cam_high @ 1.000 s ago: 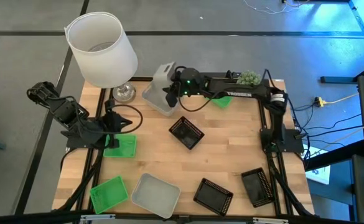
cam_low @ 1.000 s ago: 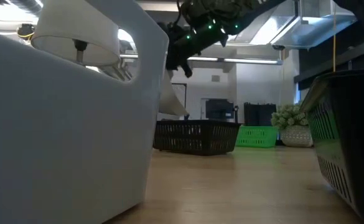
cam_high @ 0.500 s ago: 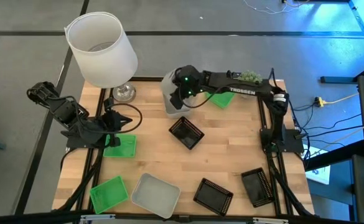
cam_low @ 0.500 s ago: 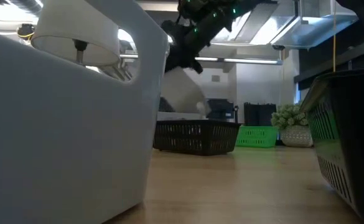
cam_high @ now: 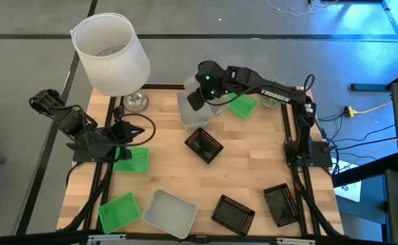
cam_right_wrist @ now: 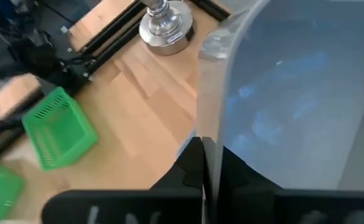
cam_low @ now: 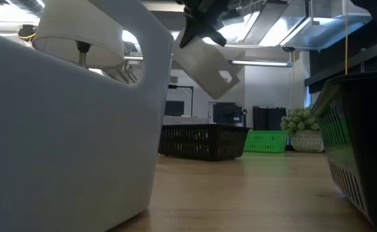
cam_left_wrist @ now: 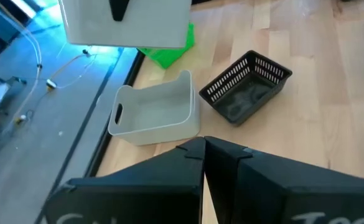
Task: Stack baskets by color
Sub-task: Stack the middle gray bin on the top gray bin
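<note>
From above, the right gripper (cam_high: 200, 97) pinches the rim of a grey-white basket (cam_high: 193, 113) near the table's (cam_high: 253, 163) 12 o'clock edge, lifted beside another grey-white one. The left gripper (cam_high: 132, 134), pressed shut and empty, waits at 9 o'clock.

At table height, the basket (cam_low: 206, 64) hangs tilted, higher than a second ago.

Past the right wrist, fingers (cam_right_wrist: 194, 163) clamp the thin wall.

It looks light, stiff and slippery; rim grips likely suit it.
</note>
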{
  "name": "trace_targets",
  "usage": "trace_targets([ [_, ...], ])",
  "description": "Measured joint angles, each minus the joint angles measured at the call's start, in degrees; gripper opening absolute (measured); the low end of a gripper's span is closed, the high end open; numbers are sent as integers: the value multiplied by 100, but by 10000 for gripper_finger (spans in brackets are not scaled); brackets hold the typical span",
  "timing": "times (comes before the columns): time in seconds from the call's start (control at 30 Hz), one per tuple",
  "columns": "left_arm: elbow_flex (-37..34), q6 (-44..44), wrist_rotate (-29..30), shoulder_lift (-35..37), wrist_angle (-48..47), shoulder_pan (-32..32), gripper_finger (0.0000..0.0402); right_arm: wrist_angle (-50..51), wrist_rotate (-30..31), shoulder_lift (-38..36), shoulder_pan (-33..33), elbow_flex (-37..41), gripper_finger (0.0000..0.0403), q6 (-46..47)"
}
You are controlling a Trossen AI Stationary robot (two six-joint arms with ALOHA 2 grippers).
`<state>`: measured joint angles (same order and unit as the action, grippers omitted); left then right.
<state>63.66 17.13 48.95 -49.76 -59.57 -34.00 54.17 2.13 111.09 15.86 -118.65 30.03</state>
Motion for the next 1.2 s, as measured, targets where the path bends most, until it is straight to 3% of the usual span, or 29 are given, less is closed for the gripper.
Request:
trace_targets([
  [0.1,0,-115,5,0,-1,1,0,111,91,0,-67,0,0,732],
  [0.3,0,-249,244,0,-102,1,0,253,1071,0,-262,0,0,2616],
  [0.43,0,-264,308,4,-136,2,0,255,1304,0,-338,0,0,3715],
  [0.57,0,-274,271,4,-145,2,0,177,1707,0,-341,0,0,4382],
  [0.8,0,-280,269,4,-148,2,0,-1159,2170,18,-263,268,0,4471],
  [1.2,0,-281,260,7,-178,2,0,-1374,2131,28,-188,1034,0,4428],
])
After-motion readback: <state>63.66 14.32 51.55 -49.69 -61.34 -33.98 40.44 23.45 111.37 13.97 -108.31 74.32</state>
